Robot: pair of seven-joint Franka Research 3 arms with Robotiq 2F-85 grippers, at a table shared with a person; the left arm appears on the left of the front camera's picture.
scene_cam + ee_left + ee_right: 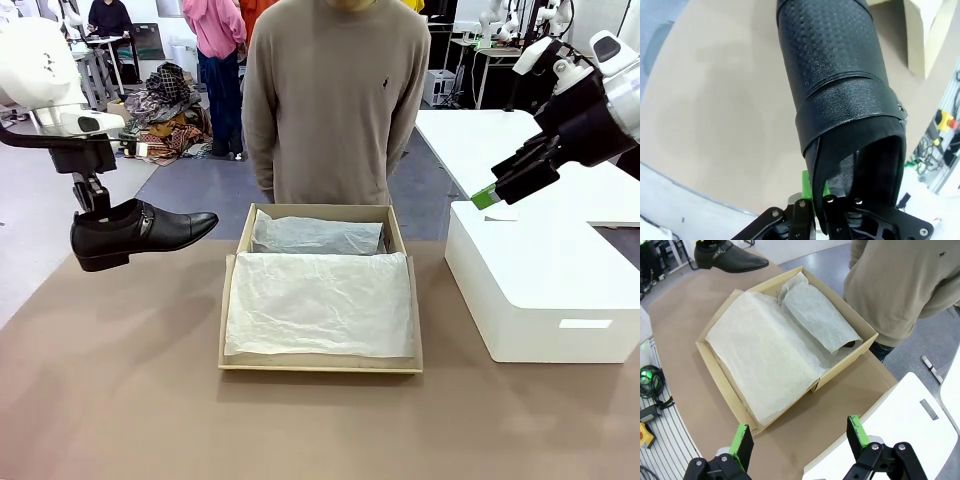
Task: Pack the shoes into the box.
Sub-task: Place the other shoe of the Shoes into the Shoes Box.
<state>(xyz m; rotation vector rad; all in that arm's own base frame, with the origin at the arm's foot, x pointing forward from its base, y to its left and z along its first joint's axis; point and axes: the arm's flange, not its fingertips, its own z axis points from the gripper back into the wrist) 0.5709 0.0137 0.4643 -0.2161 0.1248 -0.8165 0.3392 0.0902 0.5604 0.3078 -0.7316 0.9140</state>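
Black strap shoe [140, 232] held in the air, left of the tan shoebox [320, 368].
Left gripper [93, 200] pinched on the shoe's heel collar, toe pointing toward the shoebox. Tissue paper [320, 300] lines the shoebox. A wrapped bundle [817, 315] lies along the far wall, something dark at its open end. Right gripper [488, 196] spread wide, holding nothing, above the white box [540, 290]. Emblem [385, 82] on the person's sweater, too small to read.

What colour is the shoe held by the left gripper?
The shoe is glossy black, clearest in the front view.
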